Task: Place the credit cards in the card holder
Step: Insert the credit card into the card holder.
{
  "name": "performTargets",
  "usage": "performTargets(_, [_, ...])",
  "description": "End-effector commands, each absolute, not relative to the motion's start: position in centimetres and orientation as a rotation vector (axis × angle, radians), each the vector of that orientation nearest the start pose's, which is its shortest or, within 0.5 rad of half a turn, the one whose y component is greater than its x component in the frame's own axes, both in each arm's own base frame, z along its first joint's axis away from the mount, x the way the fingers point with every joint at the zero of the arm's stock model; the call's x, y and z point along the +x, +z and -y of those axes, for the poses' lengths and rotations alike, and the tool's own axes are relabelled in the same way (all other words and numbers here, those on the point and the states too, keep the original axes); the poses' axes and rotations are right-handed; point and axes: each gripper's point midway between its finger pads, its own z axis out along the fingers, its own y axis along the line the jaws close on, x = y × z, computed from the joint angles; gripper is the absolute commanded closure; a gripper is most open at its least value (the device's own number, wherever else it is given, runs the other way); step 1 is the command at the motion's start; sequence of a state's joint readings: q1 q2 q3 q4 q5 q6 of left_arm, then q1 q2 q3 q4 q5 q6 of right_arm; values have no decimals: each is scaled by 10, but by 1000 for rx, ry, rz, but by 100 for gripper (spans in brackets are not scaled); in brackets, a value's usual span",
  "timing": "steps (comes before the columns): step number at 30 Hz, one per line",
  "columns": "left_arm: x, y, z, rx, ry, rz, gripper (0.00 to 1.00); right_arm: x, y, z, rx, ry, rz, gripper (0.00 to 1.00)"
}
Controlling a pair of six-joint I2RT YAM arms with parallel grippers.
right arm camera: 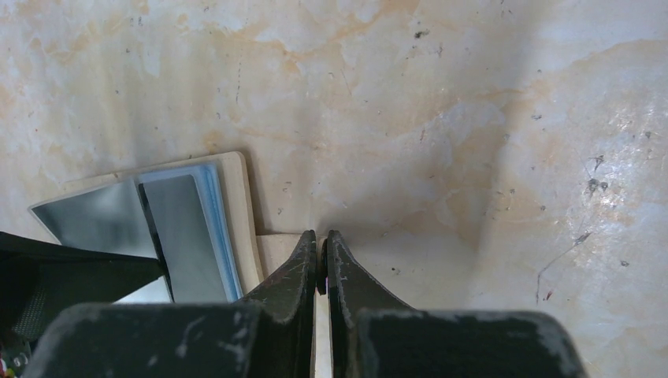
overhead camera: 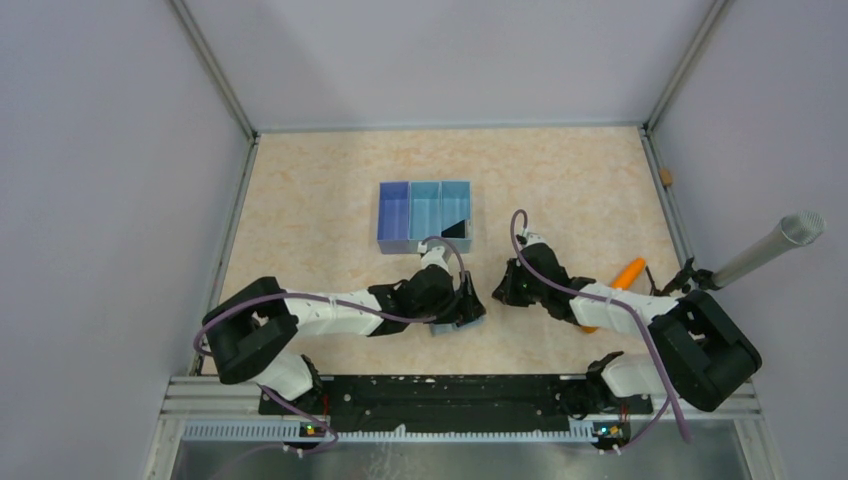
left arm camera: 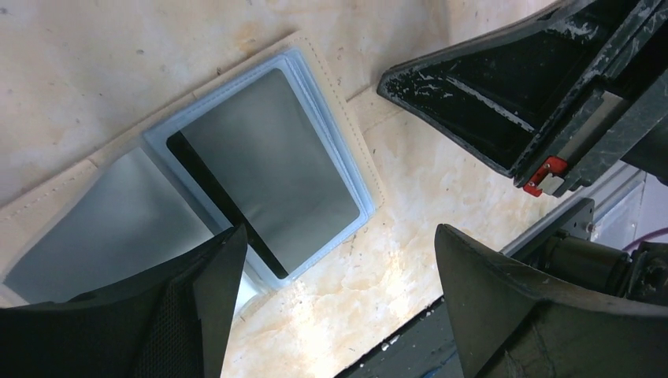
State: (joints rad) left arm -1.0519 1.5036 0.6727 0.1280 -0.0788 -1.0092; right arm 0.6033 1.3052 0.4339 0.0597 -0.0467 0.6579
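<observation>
The card holder point(left arm camera: 358, 150) lies open on the table, a beige stitched cover with clear light-blue sleeves. One of the credit cards point(left arm camera: 268, 173), grey-glinting with a black stripe, lies on the sleeve stack; I cannot tell if it is inside a sleeve. My left gripper point(left arm camera: 339, 236) hovers open just above the holder's near edge, its left finger over the sleeves. My right gripper point(right arm camera: 321, 236) is shut on the thin beige flap of the card holder point(right arm camera: 272, 252) beside the sleeves. From above, the left gripper point(overhead camera: 465, 300) hides most of the holder, and the right gripper point(overhead camera: 505, 290) sits close beside it.
A blue three-compartment tray point(overhead camera: 425, 215) stands behind the grippers, with something dark in its right compartment. An orange object point(overhead camera: 628, 272) lies under the right arm. A grey cylinder on a stand point(overhead camera: 770, 250) juts in at the right. The black base rail point(overhead camera: 430, 395) runs along the near edge.
</observation>
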Motion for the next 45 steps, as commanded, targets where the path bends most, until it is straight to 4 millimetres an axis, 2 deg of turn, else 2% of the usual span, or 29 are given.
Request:
performTargets(1, [200, 79, 350, -41, -925, -2366, 8, 185, -28, -164, 52, 453, -2708, 100])
performTargets(7, [211, 77, 333, -100, -872, -2379, 7, 186, -28, -164, 56, 446, -2708, 100])
performTargets(12, [215, 71, 331, -114, -864, -2401, 7, 185, -28, -163, 60, 443, -2710, 100])
performTargets(16, [216, 71, 339, -95, -896, -2404, 7, 186, -28, -163, 62, 441, -2710, 100])
performTargets(22, [218, 83, 360, -31, -1004, -2353, 7, 188, -25, -164, 65, 438, -2709, 100])
performTargets(25, [219, 87, 361, -13, -1007, -2340, 8, 188, -23, -164, 69, 432, -2713, 100])
performTargets(30, [222, 100, 336, -8, -887, -2318, 7, 192, -6, -167, 66, 450, -2690, 66])
performTargets(33, [217, 106, 314, 5, -803, -2324, 6, 194, 13, -171, 47, 492, -2654, 56])
performTargets(36, [211, 102, 287, -5, -679, -2364, 6, 196, 39, -179, 12, 564, -2583, 54])
performTargets(38, [206, 94, 269, -21, -593, -2400, 6, 194, 52, -186, -16, 613, -2547, 56])
performTargets(41, [198, 78, 248, -41, -502, -2459, 6, 188, 62, -200, -62, 707, -2522, 64])
performTargets(45, [188, 59, 236, -83, -506, -2520, 8, 180, 64, -222, -157, 795, -2521, 69])
